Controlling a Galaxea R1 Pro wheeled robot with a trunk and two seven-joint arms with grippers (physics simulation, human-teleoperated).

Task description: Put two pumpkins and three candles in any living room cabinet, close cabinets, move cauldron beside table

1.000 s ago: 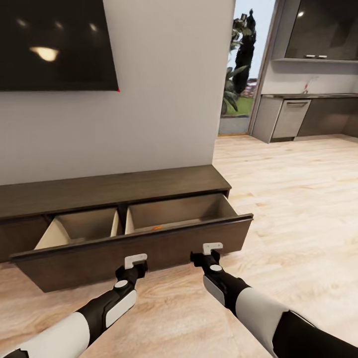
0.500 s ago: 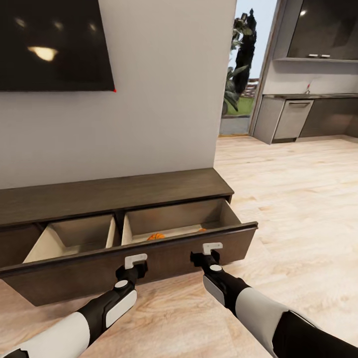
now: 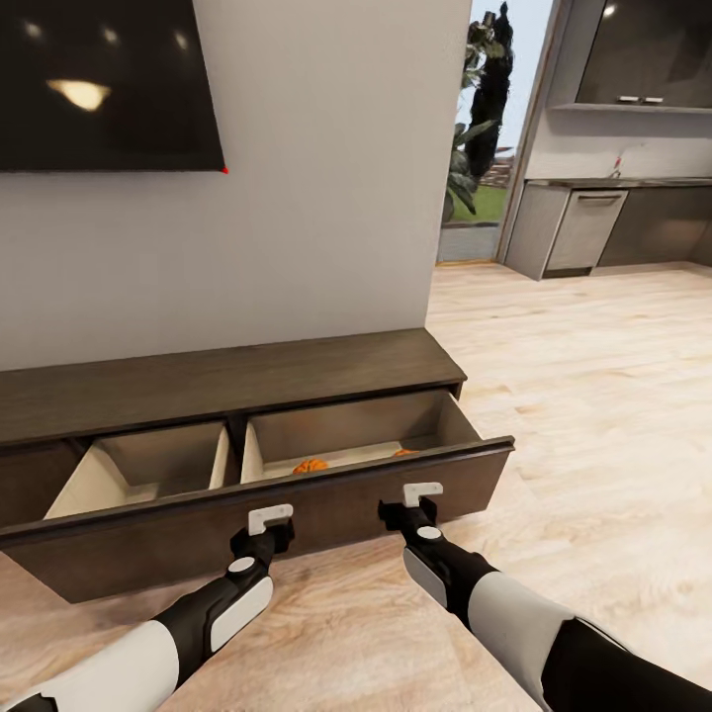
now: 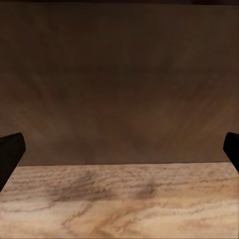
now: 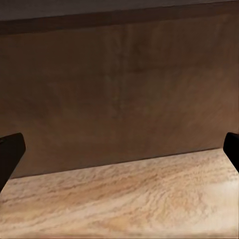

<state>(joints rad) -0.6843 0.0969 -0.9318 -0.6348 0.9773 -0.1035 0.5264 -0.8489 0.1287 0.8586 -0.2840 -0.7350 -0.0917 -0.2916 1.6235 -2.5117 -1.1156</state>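
Both pincers, left pincer (image 3: 269, 515) and right pincer (image 3: 422, 491), are spread before the cabinet (image 3: 297, 499) front; stiff and probably heavy, it should be pushed flat near its middle.

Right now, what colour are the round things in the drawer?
Bright orange pumpkins; the head view shows them best.

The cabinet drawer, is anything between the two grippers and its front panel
Nothing visible. The left gripper and right gripper sit open right before the cabinet front, with bare floor beneath.
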